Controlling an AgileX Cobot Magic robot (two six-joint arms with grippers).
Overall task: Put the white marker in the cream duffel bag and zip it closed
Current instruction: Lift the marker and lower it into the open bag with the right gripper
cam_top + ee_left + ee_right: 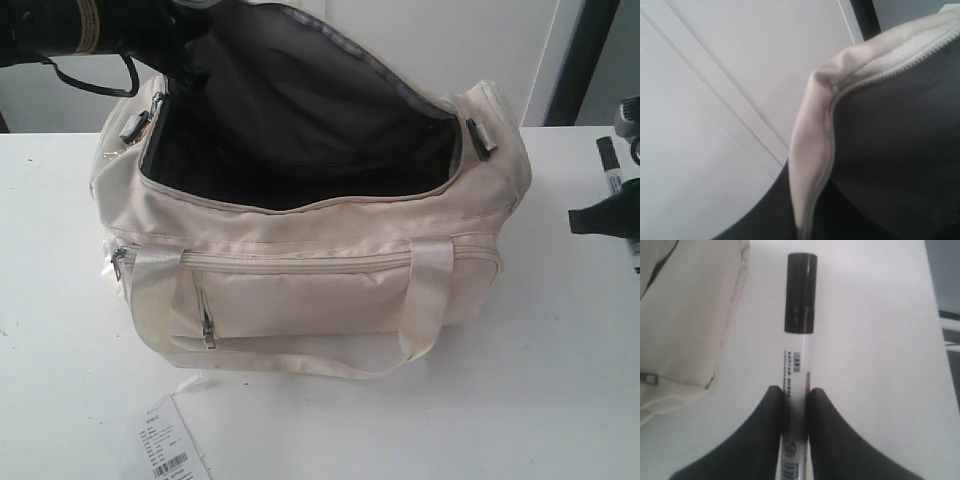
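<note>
Exterior: cream duffel bag [300, 290] sits mid white table [60, 380], main zip undone, mouth gaping, dark lining showing. Left gripper [190, 50] is at the bag's far left rim, where the back flap stands raised; its jaws are clenched. White marker [610, 170] is outside the bag, off its right end at the frame edge, in the right gripper [618, 215]. Paper tag [170, 450] lies in front of the bag.

Left wrist: the bag's rim, zip teeth and lining close up; both dark fingers visible at the bottom.

Right wrist: both black fingers [767, 425] clamped on the marker barrel, black cap pointing away, bag end just beside it.
</note>
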